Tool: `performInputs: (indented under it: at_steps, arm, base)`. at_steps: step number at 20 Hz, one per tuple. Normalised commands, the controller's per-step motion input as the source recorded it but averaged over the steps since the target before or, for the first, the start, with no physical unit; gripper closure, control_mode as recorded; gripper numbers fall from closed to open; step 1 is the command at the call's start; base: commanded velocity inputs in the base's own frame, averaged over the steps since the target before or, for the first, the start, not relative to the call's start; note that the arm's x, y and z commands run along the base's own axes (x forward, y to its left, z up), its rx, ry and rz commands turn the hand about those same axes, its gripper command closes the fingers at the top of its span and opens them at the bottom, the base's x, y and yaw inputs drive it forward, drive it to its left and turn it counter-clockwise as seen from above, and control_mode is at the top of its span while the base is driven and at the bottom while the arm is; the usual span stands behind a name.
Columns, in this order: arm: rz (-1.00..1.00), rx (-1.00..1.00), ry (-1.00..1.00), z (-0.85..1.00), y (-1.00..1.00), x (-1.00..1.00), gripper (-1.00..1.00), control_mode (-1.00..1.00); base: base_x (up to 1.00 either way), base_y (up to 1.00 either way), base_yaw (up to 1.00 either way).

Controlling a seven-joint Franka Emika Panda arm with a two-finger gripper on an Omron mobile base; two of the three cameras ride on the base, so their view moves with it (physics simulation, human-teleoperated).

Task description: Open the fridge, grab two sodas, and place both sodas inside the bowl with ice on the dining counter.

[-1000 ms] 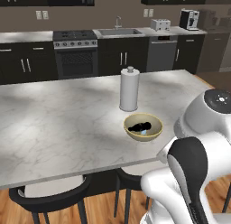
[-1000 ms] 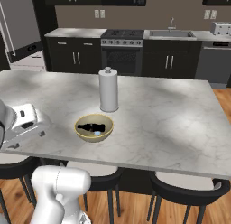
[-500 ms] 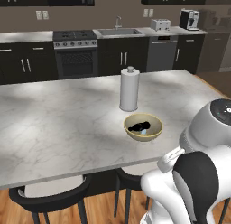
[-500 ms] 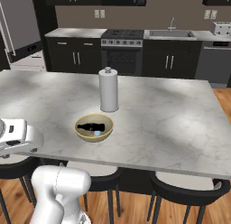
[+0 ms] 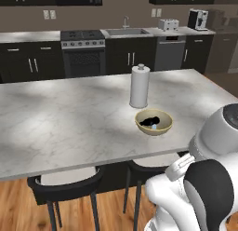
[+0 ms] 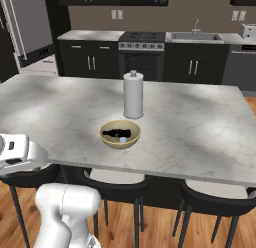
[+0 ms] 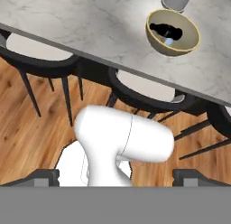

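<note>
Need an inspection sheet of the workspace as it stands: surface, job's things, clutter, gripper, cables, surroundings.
Surface: dining counter, white veined marble, bare apart from two items.
Job's things: bowl near the counter's front edge, holding a dark soda bottle lying on its side and a pale ice cube; whether a second soda is in it cannot be told. Fridge at far left, door stands open.
Clutter: paper towel roll upright just behind the bowl.
Gripper: open, empty, fingers wide apart, raised above the stools.
Cables: nothing seen.
Surroundings: black stools, stove, sink, toaster, wood floor.
</note>
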Motion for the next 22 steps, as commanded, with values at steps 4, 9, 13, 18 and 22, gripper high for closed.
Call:
performInputs:
  at_steps: [4, 9, 13, 18, 22]
  arm:
    - [0.00, 0.00, 0.00, 0.00, 0.00, 0.00, -1.00, 1.00]
    - [0.00, 0.00, 0.00, 0.00, 0.00, 0.00, -1.00, 1.00]
    - [0.00, 0.00, 0.00, 0.00, 0.00, 0.00, -1.00, 1.00]
    - [0.00, 0.00, 0.00, 0.00, 0.00, 0.00, -1.00, 1.00]
    - [0.00, 0.00, 0.00, 0.00, 0.00, 0.00, -1.00, 1.00]
  base:
    - [-0.93, 0.98, 0.11]
    - [-0.48, 1.00, 0.02]
    - [-0.25, 1.00, 0.00]
    - [-0.10, 1.00, 0.00]
    - [0.00, 1.00, 0.00]
